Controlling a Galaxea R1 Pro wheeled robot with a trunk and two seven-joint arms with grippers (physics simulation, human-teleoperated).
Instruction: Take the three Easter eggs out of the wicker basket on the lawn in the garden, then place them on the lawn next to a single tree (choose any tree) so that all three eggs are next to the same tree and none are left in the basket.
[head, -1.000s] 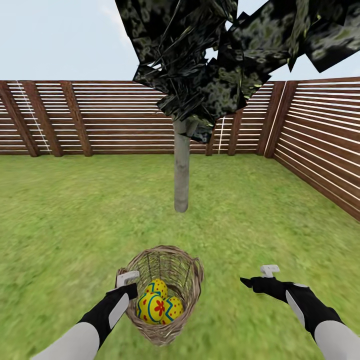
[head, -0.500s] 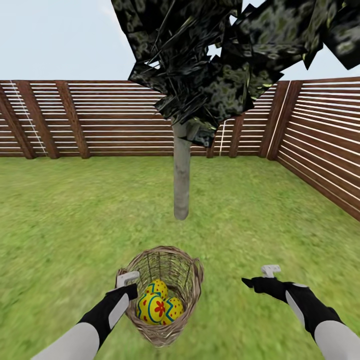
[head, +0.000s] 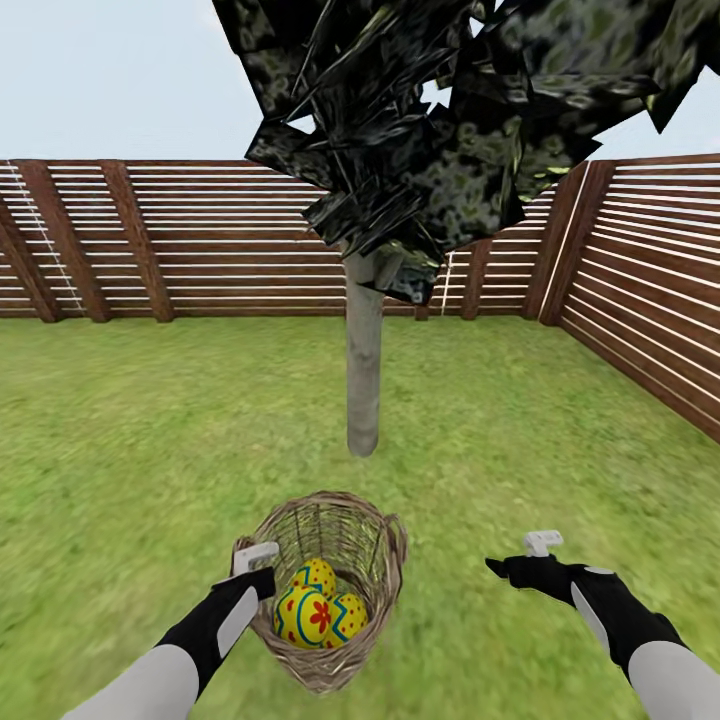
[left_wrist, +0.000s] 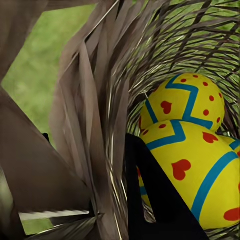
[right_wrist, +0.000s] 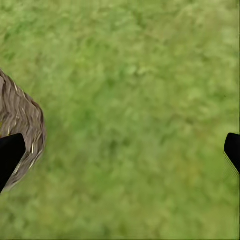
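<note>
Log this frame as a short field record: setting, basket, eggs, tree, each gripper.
setting: lawn enclosed by a slatted wooden fence
wicker basket: held at its rim by the left gripper, all three Easter eggs inside
tree: pale grey trunk straight ahead, beyond the basket
right gripper: open and empty, over grass to the basket's right
eggs on the lawn: none

This is a fenced garden rendered in simulation: a wide mottled green lawn (head: 150, 430), a brown horizontal-slat wooden fence (head: 220, 240) meeting at a corner, a pale grey-trunked tree with dark angular leaf clusters (head: 364, 370), and pale blue sky above.
</note>
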